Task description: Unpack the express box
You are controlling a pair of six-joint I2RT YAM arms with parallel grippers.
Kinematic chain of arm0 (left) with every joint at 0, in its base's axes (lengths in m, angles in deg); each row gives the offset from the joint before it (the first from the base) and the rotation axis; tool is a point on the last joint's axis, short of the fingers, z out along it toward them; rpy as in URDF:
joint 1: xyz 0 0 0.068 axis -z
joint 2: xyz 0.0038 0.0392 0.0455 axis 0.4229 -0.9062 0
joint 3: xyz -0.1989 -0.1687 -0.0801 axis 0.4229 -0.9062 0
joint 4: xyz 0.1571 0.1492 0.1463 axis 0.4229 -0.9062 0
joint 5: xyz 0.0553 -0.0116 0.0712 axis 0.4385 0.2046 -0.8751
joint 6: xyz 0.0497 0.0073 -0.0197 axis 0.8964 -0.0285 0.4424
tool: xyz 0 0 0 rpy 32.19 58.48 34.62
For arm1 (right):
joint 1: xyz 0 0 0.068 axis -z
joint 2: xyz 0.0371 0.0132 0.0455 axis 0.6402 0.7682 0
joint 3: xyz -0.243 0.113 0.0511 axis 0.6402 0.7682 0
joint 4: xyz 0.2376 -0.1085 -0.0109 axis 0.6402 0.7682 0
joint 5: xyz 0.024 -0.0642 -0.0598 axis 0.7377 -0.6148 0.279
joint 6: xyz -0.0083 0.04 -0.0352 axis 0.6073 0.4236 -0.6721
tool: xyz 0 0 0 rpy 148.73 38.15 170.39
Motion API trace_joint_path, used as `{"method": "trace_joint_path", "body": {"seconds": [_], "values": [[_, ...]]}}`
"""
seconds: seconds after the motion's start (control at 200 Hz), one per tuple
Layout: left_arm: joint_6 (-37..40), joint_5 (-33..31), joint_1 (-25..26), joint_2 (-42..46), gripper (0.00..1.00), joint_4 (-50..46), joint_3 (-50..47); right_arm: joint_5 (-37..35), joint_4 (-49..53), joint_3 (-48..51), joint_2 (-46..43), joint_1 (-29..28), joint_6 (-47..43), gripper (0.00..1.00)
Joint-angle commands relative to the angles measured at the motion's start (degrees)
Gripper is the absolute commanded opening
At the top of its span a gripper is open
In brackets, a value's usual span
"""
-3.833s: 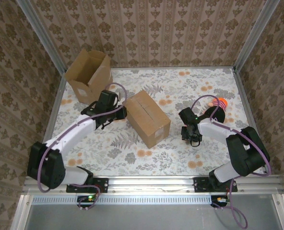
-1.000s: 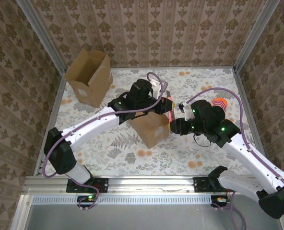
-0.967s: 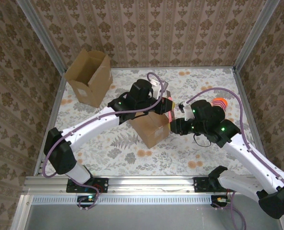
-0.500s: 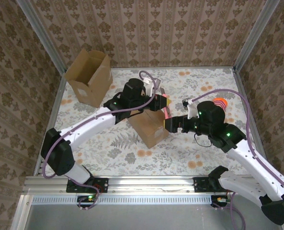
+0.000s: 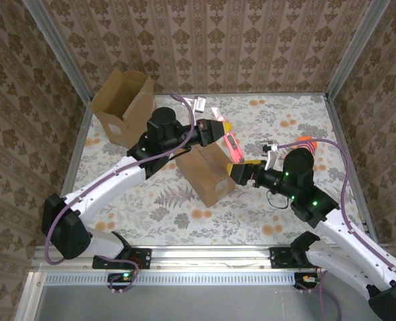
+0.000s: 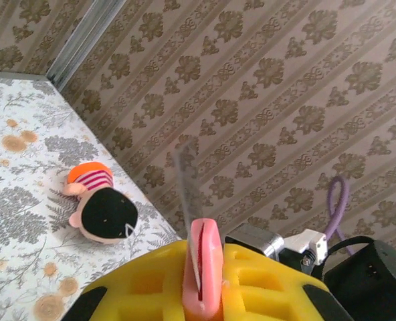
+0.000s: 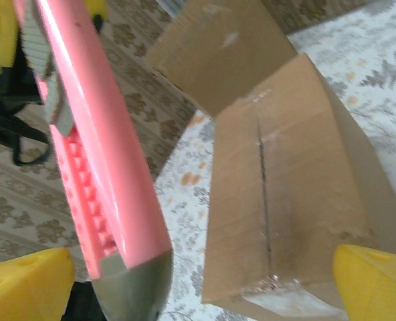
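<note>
My left gripper [image 5: 220, 127] is clamped on a pink utility knife [image 6: 203, 267]. The handle is pinched between my yellow fingers [image 6: 265, 281], and the thin blade [image 6: 186, 177] stands up past them. Seen from above, the knife angles down out of that hand, and its lower end hangs just in front of my right gripper [image 5: 243, 172].

My right gripper stands wide open and holds nothing. Its two yellow fingertips [image 7: 24, 277] sit far apart. The knife's grey-capped end hangs between them, closer to one than the other. As far as I can tell it touches neither.

The sealed cardboard box [image 5: 208, 170] rests on the floral table [image 5: 285, 114], just ahead of my open right hand and below my left hand. Its taped seam [image 7: 265, 194] faces up, unbroken.

Out beyond my left fingertips, close to the wall, a small plush toy [image 6: 97, 207] with an orange striped top lies on the table. An open cardboard box [image 5: 123, 105] stands well behind my left wrist, in the far corner.
</note>
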Motion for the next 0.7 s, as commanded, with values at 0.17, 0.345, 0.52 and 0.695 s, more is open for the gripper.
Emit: {"method": "trace_joint_path", "body": {"seconds": [0.17, 0.345, 0.52, 0.695], "values": [[-6.9, 2.6, -0.3, 0.3, 0.00, 11.2, -2.7, 4.4, -18.4, 1.0, 1.1, -0.1, 6.1, 0.92], [-8.3, 2.6, -0.2, -0.1, 0.00, 13.6, -3.7, 5.7, -20.1, -0.4, 3.5, -0.5, 7.0, 0.84], [-8.9, 3.0, -0.1, -0.8, 0.00, 14.5, -3.5, 5.5, -22.4, -0.6, 4.7, -1.5, 7.5, 0.78], [-9.1, 3.0, 0.1, -1.1, 0.00, 15.1, -4.5, 4.6, -22.8, -0.9, 4.3, -1.6, 7.4, 0.75]]}}
